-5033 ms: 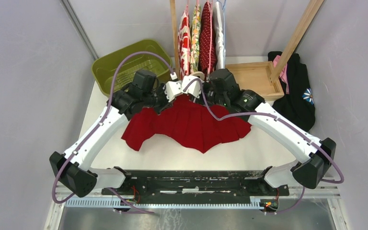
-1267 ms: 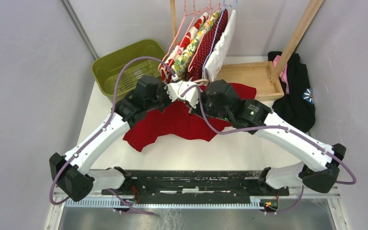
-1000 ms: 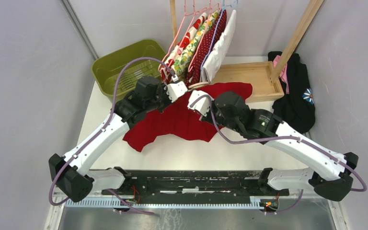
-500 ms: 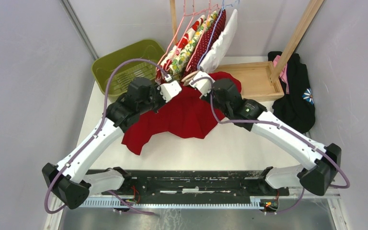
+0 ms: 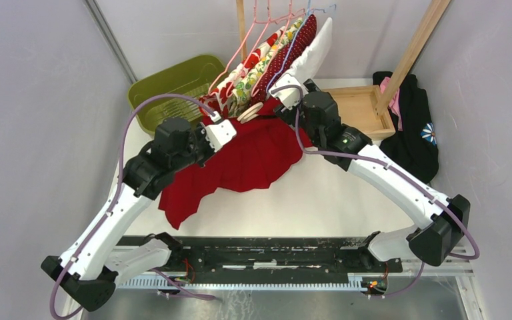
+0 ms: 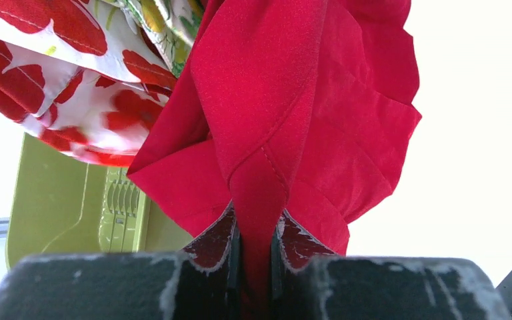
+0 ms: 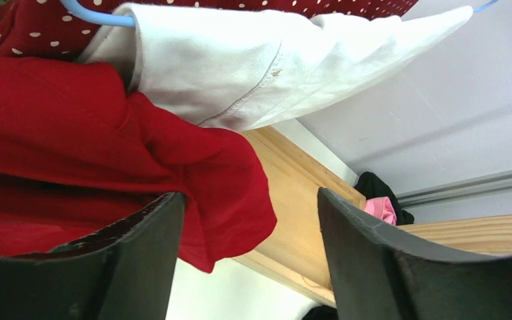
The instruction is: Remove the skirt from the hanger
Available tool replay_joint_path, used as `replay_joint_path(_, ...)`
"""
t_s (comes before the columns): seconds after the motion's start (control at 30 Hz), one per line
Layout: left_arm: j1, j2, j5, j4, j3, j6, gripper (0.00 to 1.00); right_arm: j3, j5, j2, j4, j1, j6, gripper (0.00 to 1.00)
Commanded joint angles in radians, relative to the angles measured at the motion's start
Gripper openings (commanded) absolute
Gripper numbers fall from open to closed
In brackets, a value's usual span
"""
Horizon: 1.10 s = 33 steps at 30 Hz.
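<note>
- Top view: red skirt (image 5: 253,157) lies spread on the white table (image 5: 347,193) between the two arms. Its upper edge is lifted up against the hanging clothes (image 5: 267,60).
- Left gripper (image 5: 223,130) is at the skirt's upper left edge. Right gripper (image 5: 287,97) is at its upper right, just under the white hanging garment.
- A pale curved piece (image 5: 248,113) shows at the skirt's top between the grippers; cannot tell if it is the hanger.
- Green basket (image 5: 173,80) is behind the left arm and a wooden tray (image 5: 357,107) behind the right arm. A black garment (image 5: 413,133) is heaped at the far right.
- Left wrist view: left gripper (image 6: 255,233) is clenched on a fold of the red skirt (image 6: 307,100). Cloth is pinched tight between both fingers (image 6: 217,240) and rises straight up from them.
- A floral garment (image 6: 60,87) hangs upper left, touching the skirt. The green basket (image 6: 53,207) sits below it.
- Right wrist view: right gripper (image 7: 248,200) is released, fingers (image 7: 140,253) wide apart and nothing pinched between them.
- The red skirt (image 7: 73,133) bunches above and beside the left finger, draping over the wooden tray (image 7: 300,180) edge.
- The white garment (image 7: 273,53) on a blue hanger (image 7: 93,17) lies over the skirt's top. A dotted red garment (image 7: 27,27) is behind it.
</note>
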Motion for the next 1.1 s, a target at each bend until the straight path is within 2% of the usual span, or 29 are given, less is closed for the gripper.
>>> replay_joint_path(0.0, 0.014, -0.078, -0.003, 0.006, 0.053, 0.02, 0.03, 0.03, 0.142, -0.019, -0.036, -0.072, -0.065, 0.79)
replay_joint_path(0.2, 0.014, -0.065, -0.013, -0.013, 0.081, 0.055, 0.03, 0.03, 0.062, -0.105, -0.124, -0.091, -0.102, 0.9)
replay_joint_path(0.33, 0.014, -0.057, -0.007, -0.05, 0.109, 0.1, 0.03, 0.106, -0.03, -0.156, -0.176, -0.129, -0.125, 0.94)
replay_joint_path(0.43, 0.014, -0.045, 0.038, -0.085, 0.147, 0.139, 0.03, 0.197, -0.112, -0.152, -0.253, -0.143, -0.137, 0.94)
replay_joint_path(0.57, 0.008, -0.012, 0.12, -0.132, 0.195, 0.187, 0.03, 0.23, -0.153, -0.141, -0.253, -0.144, -0.099, 0.92)
replay_joint_path(0.8, -0.036, 0.061, 0.184, -0.197, 0.271, 0.271, 0.03, 0.189, -0.264, -0.112, -0.281, -0.143, -0.056, 0.89)
replay_joint_path(1.07, -0.044, 0.179, 0.144, -0.241, 0.404, 0.319, 0.03, 0.079, -0.404, -0.194, -0.371, -0.143, -0.047, 0.87)
